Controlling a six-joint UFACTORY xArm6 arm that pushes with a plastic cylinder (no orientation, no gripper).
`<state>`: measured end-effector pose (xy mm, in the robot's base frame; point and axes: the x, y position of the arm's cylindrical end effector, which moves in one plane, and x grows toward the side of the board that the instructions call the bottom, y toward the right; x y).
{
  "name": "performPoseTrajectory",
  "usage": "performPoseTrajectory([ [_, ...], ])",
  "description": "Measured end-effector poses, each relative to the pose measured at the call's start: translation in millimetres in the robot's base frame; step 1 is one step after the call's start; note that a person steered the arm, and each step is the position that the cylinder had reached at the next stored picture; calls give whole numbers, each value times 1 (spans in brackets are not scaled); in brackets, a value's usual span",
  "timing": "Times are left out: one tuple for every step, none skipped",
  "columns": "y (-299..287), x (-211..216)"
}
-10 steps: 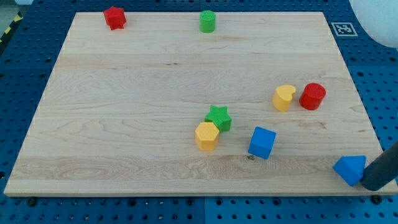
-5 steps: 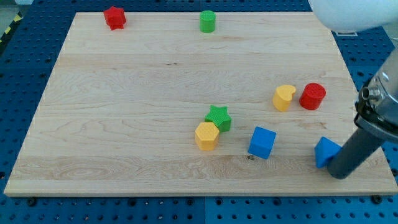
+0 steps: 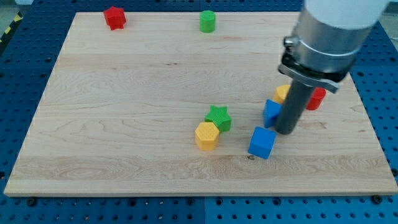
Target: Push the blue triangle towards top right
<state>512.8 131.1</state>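
Note:
The blue triangle (image 3: 271, 112) lies right of the board's middle, partly hidden behind my rod. My tip (image 3: 285, 130) rests on the board against the triangle's right side. The triangle sits just above the blue cube (image 3: 262, 142) and just below-left of the yellow heart-shaped block (image 3: 282, 93), which the rod partly hides. The red cylinder (image 3: 316, 98) shows to the right of the rod.
A green star (image 3: 219, 117) and a yellow hexagon (image 3: 206, 135) touch near the board's middle. A red star (image 3: 114, 17) sits at the top left and a green cylinder (image 3: 207, 21) at the top middle. The arm's body (image 3: 329, 37) covers the board's upper right.
My tip has swept from the bottom right corner up and to the left, carrying the blue triangle with it to a spot beside the yellow heart and above the blue cube.

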Motion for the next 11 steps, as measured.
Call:
performPoseTrajectory([
  [-19,-21],
  [-46,-36],
  [-83,-53],
  [-94,-70],
  [-94,-76],
  [-99,-70],
  [-102,-51],
  [-99,-52],
  [-93,-52],
  [-70,-52],
  [-53,-58],
])
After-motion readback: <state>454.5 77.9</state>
